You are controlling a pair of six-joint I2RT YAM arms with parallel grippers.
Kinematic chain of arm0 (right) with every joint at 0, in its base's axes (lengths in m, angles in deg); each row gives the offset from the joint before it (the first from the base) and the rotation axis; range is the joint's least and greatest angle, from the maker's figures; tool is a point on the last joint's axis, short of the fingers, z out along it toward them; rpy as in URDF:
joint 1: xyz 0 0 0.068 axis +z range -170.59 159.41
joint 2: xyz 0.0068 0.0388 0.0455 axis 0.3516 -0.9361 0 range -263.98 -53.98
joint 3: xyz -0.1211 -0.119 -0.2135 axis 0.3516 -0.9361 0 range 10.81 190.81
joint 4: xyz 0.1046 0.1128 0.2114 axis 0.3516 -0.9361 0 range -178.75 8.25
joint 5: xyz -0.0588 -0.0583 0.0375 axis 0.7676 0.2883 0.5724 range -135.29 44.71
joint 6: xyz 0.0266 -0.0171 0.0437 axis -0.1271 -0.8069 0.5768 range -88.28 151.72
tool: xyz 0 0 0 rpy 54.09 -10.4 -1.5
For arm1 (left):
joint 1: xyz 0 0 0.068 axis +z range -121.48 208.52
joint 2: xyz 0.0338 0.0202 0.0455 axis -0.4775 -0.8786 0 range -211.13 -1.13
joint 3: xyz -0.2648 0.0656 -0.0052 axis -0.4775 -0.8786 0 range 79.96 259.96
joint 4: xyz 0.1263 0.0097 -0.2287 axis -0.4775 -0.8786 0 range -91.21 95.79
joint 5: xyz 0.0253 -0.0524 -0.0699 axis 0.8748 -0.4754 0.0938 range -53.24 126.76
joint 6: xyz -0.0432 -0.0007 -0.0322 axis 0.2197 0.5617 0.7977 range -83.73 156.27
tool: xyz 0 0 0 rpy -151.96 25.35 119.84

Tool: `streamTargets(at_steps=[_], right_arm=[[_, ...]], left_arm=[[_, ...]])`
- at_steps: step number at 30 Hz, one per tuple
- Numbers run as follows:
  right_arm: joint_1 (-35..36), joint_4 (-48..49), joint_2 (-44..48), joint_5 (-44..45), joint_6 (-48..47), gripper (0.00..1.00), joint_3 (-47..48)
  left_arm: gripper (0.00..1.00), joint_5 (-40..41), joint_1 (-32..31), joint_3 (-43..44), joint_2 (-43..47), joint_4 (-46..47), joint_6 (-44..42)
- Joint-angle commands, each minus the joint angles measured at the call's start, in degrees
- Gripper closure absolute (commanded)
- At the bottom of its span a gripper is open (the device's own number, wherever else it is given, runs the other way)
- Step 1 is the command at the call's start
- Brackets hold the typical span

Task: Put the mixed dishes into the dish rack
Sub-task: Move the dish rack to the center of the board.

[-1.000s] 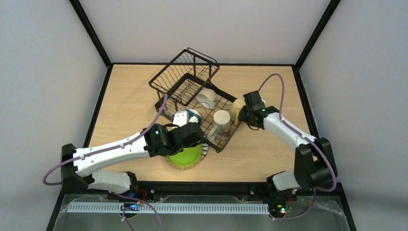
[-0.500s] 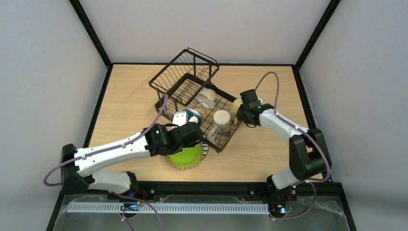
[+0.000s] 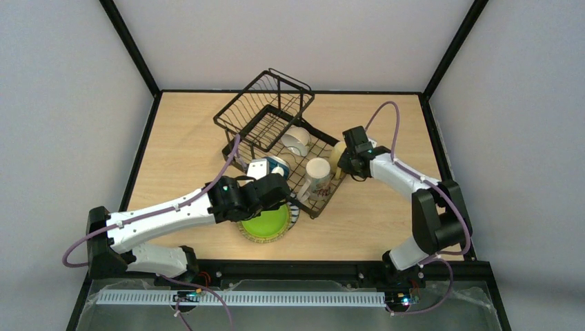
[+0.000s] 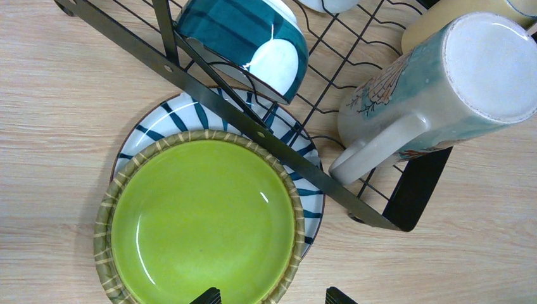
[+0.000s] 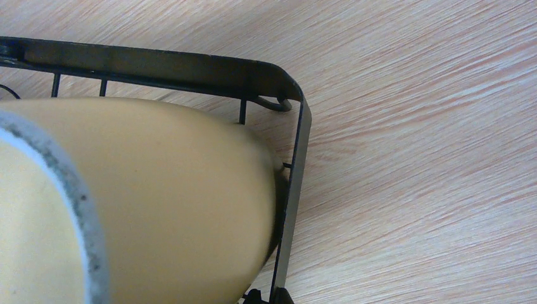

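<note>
The black wire dish rack (image 3: 265,114) stands mid-table. On its tray lie a blue bowl (image 4: 247,38), a patterned cream mug (image 4: 437,82), a yellow mug (image 5: 145,202) and a white bowl (image 3: 296,140). A green plate (image 4: 196,221) rests on a blue-striped white plate (image 4: 307,183), half under the rack's near bar (image 4: 253,126). My left gripper (image 4: 272,297) hangs open over the green plate's near rim. My right gripper (image 5: 271,296) is shut on the rack's thin corner rim (image 5: 294,190), beside the yellow mug.
The wooden table (image 3: 186,138) is walled by black frame posts and grey panels. The raised basket tier (image 3: 276,96) stands at the rack's far left. Bare wood lies to the right of the rack (image 5: 430,158).
My right gripper has closed on the rack's rim, and that arm has edged slightly left. The left arm and the dishes have not moved.
</note>
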Motion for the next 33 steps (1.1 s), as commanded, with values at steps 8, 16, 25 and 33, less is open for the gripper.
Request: streamTargets(at_steps=[8,16,25,33], right_arm=[[-1.73,3.14,-3.32,-0.46,1.03,1.0,3.77],[-3.99,3.91,-4.83,-2.05,1.13,1.0,6.1],[-6.17,4.21,-8.63,-3.48,0.13,1.0,11.04],[-7.98,4.73,-12.49,-4.67,-0.71,1.0,15.15]], left_arm=[[0.05,-1.12,0.54,-1.45,-0.61,0.43,-0.35],[0.05,-1.37,0.46,-1.21,-1.73,0.55,-0.65],[0.05,-1.4,0.49,-0.54,-3.79,0.84,-1.44],[0.05,-1.65,1.82,0.12,-5.25,1.0,-2.6]])
